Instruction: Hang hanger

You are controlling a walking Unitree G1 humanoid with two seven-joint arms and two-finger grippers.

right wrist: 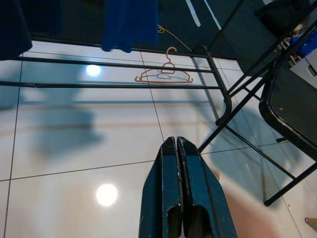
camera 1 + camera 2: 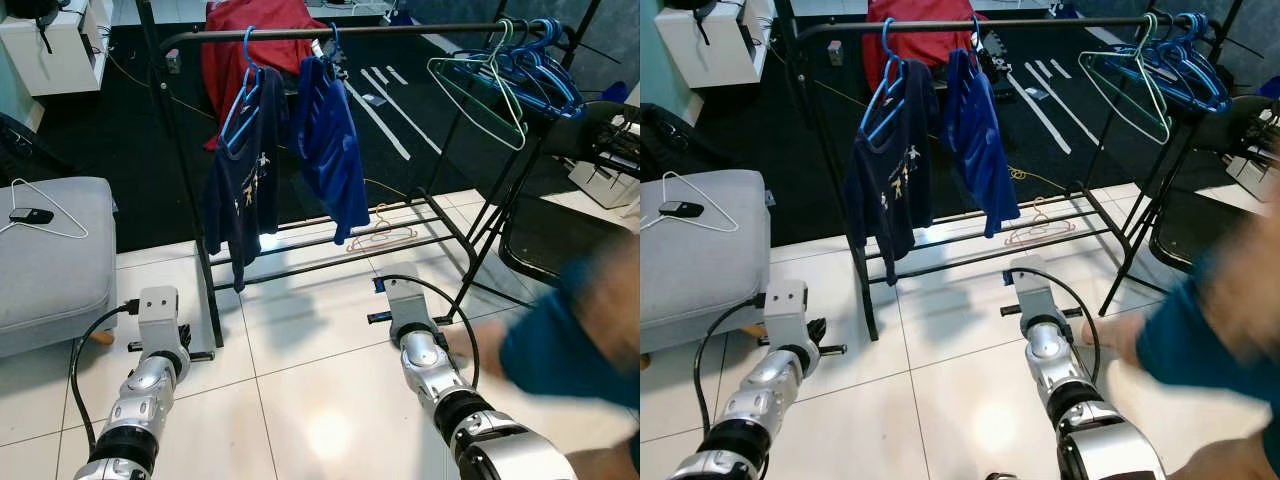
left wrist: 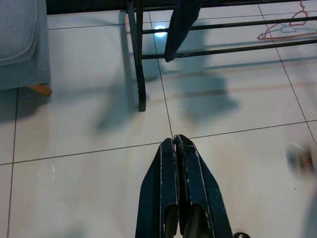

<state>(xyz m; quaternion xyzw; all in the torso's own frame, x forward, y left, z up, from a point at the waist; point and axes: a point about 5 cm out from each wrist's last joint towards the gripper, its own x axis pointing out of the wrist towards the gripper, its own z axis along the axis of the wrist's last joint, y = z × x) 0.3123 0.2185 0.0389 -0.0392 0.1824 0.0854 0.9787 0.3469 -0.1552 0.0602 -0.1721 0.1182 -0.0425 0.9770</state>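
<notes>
A black clothes rack (image 2: 400, 32) stands ahead on the tiled floor. Two dark blue shirts (image 2: 330, 140) hang from it on blue hangers. Several bare green and blue hangers (image 2: 510, 75) crowd the right end of the rail. A pink hanger (image 2: 383, 232) lies on the floor under the rack, and a white hanger (image 2: 45, 215) rests on the grey seat. My left gripper (image 3: 174, 140) is shut and holds nothing, low over the tiles short of the rack's left leg. My right gripper (image 1: 177, 140) is also shut and holds nothing, over the tiles short of the pink hanger (image 1: 165, 74).
A person's blurred teal sleeve (image 2: 570, 345) and hand reach in from the right, close beside my right arm. A grey cushioned seat (image 2: 50, 270) with a black device stands at the left. A black folding chair (image 2: 540, 240) is at the right, and red cloth (image 2: 250, 40) lies behind the rack.
</notes>
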